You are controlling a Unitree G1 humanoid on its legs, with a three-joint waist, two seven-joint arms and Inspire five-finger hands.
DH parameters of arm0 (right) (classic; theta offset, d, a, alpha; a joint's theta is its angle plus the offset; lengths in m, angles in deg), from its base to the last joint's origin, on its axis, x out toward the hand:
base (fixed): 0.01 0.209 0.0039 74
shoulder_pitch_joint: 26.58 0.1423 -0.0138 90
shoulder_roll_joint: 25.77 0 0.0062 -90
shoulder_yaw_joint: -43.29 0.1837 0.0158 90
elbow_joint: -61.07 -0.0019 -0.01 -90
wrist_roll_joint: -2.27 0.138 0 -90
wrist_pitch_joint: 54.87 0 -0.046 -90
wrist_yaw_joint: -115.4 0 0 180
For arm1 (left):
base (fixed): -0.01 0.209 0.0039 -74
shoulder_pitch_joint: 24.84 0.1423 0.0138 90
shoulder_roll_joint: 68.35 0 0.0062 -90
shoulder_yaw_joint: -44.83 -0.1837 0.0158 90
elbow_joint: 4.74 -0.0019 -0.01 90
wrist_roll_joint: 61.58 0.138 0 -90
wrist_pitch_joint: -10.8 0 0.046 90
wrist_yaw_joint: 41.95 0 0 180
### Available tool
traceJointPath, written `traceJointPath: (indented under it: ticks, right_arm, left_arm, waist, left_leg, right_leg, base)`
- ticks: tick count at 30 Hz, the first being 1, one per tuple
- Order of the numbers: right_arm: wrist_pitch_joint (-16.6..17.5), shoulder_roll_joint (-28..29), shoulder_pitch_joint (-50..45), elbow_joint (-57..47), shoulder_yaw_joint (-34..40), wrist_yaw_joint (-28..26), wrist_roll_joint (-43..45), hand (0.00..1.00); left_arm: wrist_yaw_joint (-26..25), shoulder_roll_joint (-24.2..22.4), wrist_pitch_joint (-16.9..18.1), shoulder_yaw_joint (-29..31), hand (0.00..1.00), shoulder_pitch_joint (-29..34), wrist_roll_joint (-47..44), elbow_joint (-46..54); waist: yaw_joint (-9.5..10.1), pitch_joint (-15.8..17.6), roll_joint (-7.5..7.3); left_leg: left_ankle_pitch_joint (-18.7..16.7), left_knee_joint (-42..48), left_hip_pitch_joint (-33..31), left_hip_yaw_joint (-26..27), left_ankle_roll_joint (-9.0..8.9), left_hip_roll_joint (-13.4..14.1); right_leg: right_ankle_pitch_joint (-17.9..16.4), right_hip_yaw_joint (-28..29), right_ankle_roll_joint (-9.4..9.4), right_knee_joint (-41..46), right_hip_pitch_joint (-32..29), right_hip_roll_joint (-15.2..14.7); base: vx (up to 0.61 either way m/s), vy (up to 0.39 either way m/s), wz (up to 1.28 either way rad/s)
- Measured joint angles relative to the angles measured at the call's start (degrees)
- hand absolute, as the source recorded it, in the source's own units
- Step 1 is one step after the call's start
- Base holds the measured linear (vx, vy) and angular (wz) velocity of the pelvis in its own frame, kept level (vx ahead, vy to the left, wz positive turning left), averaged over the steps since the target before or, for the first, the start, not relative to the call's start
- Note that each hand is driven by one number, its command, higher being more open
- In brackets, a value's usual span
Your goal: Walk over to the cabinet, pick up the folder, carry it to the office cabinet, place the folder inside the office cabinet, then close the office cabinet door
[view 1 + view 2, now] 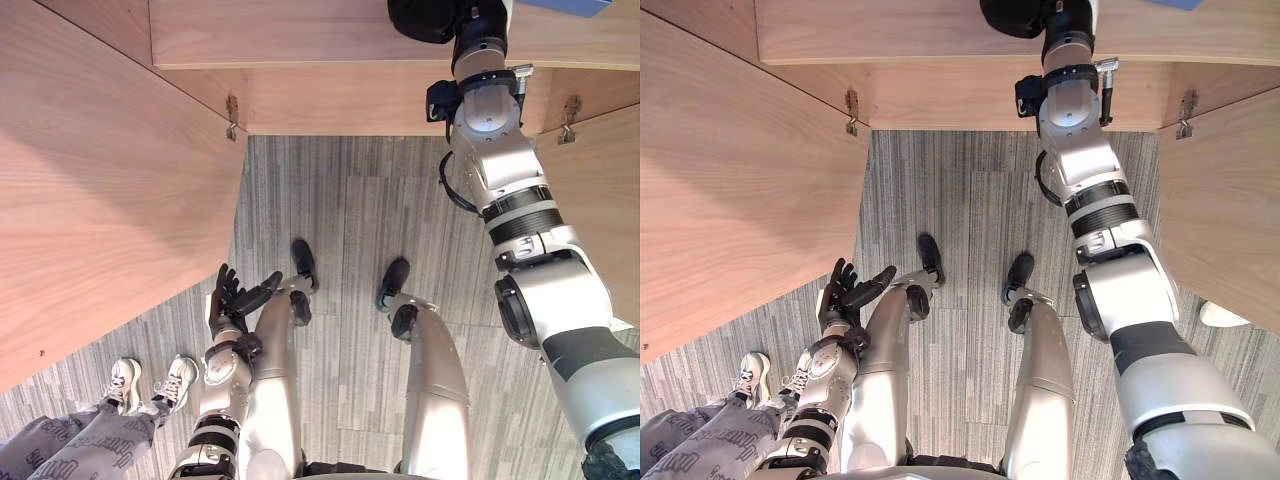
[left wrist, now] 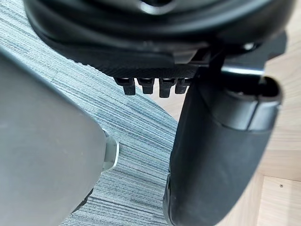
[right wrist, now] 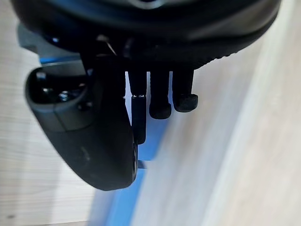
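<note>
Right robot hand (image 3: 89,136) at flat blue folder (image 3: 115,205), light wooden cabinet shelf (image 1: 300,30) (grip: cannot tell); placing; next release, close door.

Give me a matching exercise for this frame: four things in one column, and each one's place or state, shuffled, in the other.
1. left hand
2. right hand
3. folder
4. person's shoes

a. blue, lying on the wooden shelf
b. on the grey carpet, to the robot's left
c. up at the shelf, next to the folder
d. low beside the robot, fingers relaxed

Pairs: 1-d, 2-c, 3-a, 4-b
</note>
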Motion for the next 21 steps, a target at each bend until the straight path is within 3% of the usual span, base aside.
traceJointPath:
  ticks: [6,16,21]
  right_arm:
    - [-1.08,-0.06,5.19,6.84,-1.80,0.37,-1.81,0.00]
    - [-1.25,-4.32,12.05,8.27,-1.42,6.63,-0.93,0.00]
    - [-0.98,-6.67,12.65,4.90,4.18,8.83,1.78,0.00]
  left_arm:
    - [-0.17,0.04,0.10,-0.12,1.00,-0.12,0.00,-0.08]
    - [-1.60,0.27,0.17,-1.67,1.00,-0.98,0.02,0.06]
    - [-2.10,0.15,0.13,-1.66,1.00,-0.98,0.01,0.14]
  waist:
    - [0.03,0.00,0.00]
    - [0.16,-0.01,0.02]
    - [0.10,-0.01,0.02]
  left_leg:
    - [0.02,-0.34,-0.34,-0.30,0.00,-0.23]
    - [1.51,-2.26,-1.77,-1.38,0.14,-1.97]
    - [1.51,-2.08,-1.74,-1.36,0.15,-2.05]
  right_leg:
    - [-0.19,-0.39,0.03,-0.03,-0.15,-0.21]
    - [-0.36,-1.66,0.02,0.06,-1.28,-1.52]
    - [-0.36,-1.58,0.01,0.21,-1.24,-1.64]
  base:
    - [0.00,-0.005,0.02]
    - [0.01,-0.011,0.11]
    - [0.00,0.000,0.00]
